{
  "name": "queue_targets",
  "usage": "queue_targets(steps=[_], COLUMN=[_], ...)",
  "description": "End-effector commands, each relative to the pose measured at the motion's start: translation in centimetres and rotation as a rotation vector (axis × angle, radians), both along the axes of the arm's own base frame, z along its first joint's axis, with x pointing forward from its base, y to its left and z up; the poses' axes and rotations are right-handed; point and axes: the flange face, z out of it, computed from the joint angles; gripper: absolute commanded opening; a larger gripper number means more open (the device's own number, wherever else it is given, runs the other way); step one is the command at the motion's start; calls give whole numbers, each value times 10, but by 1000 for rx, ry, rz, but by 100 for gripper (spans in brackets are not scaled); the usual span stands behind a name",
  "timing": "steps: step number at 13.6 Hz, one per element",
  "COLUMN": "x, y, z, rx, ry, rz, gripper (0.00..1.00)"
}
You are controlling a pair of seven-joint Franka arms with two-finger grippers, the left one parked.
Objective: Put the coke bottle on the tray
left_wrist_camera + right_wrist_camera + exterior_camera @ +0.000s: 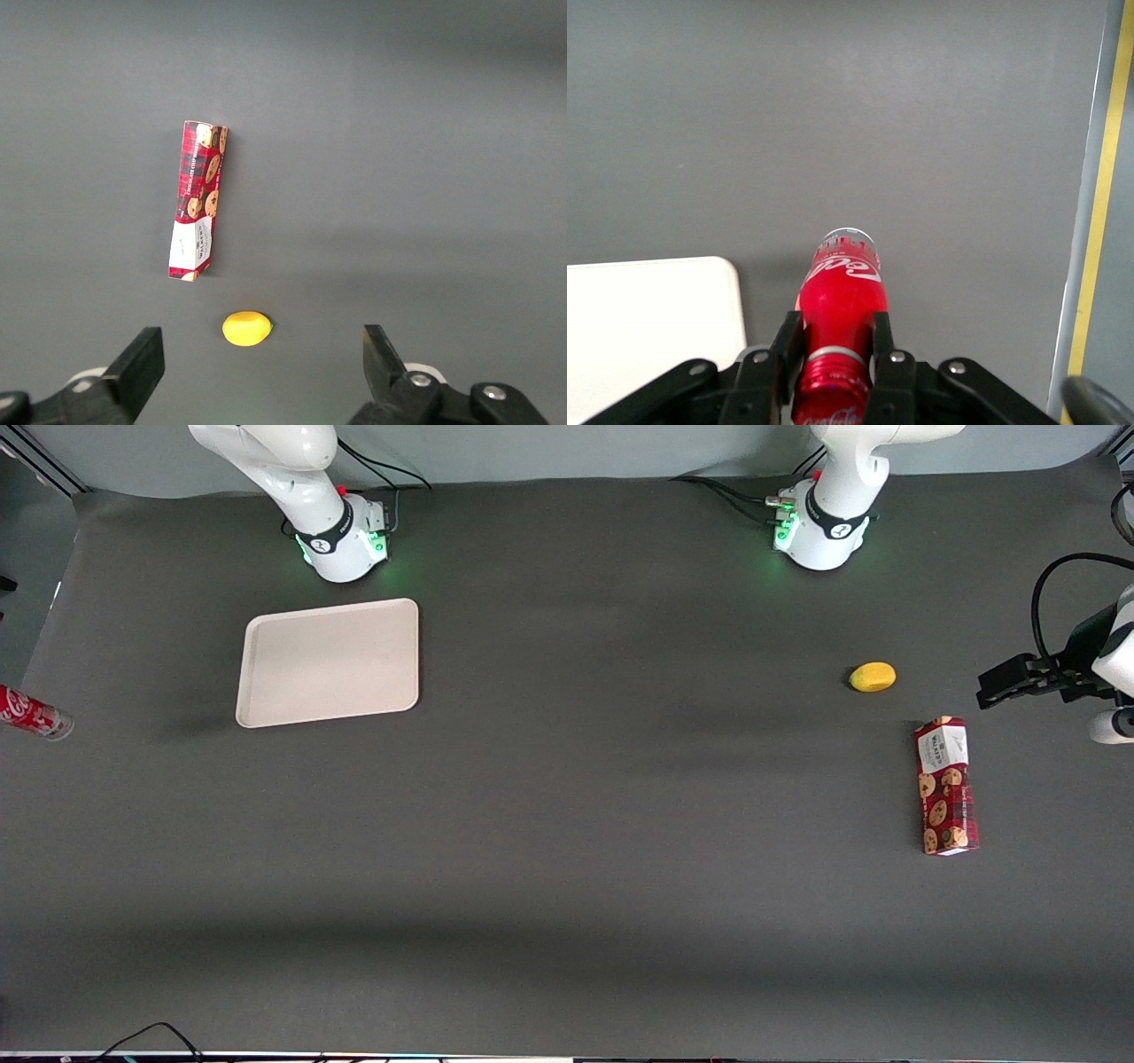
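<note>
The coke bottle [842,292], red with white script and a silvery base, is held by its neck just below the cap, base pointing away from the wrist camera. My right gripper [835,335] is shut on it, one finger on each side of the neck. In the front view only the bottle's lower part [34,715] shows, at the picture's edge at the working arm's end of the table; the gripper itself is out of that view. The cream-beige tray [330,662] lies flat and empty near the working arm's base; one rounded corner of it [647,328] shows beside the bottle.
A red cookie box [946,786] and a small yellow fruit [873,677] lie toward the parked arm's end, also in the left wrist view [197,202] [246,328]. The mat's edge with a yellow stripe [1099,212] runs close to the bottle.
</note>
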Motion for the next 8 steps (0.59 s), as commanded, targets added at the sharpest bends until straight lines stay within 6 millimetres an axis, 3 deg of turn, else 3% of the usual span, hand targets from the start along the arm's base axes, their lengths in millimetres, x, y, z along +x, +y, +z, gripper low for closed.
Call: queue_targets(steps=[1,5,7,8], x=[-12,-34,-40,-46], y=[49,142,194,205], z=[36,53,43,29], rx=[24,43,25,20], ry=[42,39,56,51], rz=[-39,-93,-116,-116], gripper=[0,0,0,0])
